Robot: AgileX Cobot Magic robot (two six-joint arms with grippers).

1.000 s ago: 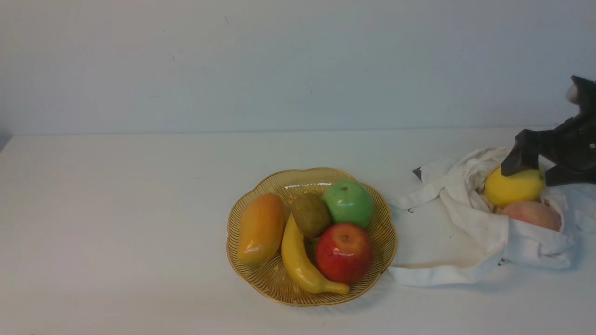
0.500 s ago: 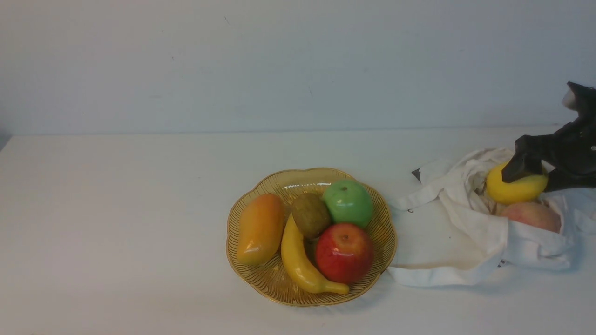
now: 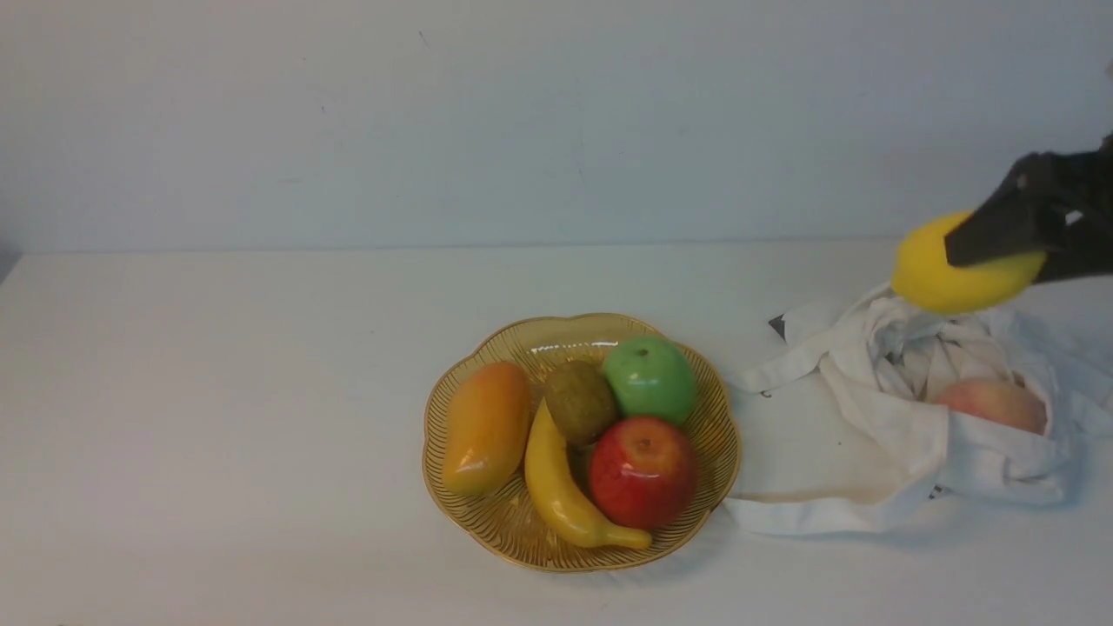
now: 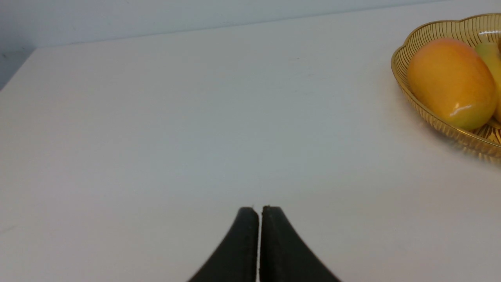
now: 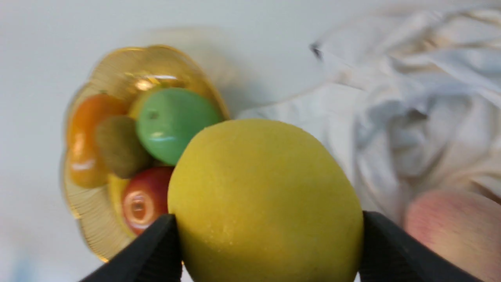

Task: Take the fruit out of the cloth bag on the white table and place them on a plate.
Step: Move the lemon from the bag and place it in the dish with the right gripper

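Right end effector [image 3: 994, 261] grips lemon [image 3: 929, 271] above cloth bag [image 3: 835, 435]

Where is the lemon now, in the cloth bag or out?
Out: the right gripper holds the lemon clear above the cloth bag.

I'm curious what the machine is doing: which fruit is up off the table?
The yellow lemon, gripped by the right hand above the cloth bag. The peach lies in the bag; the rest sit on the plate.
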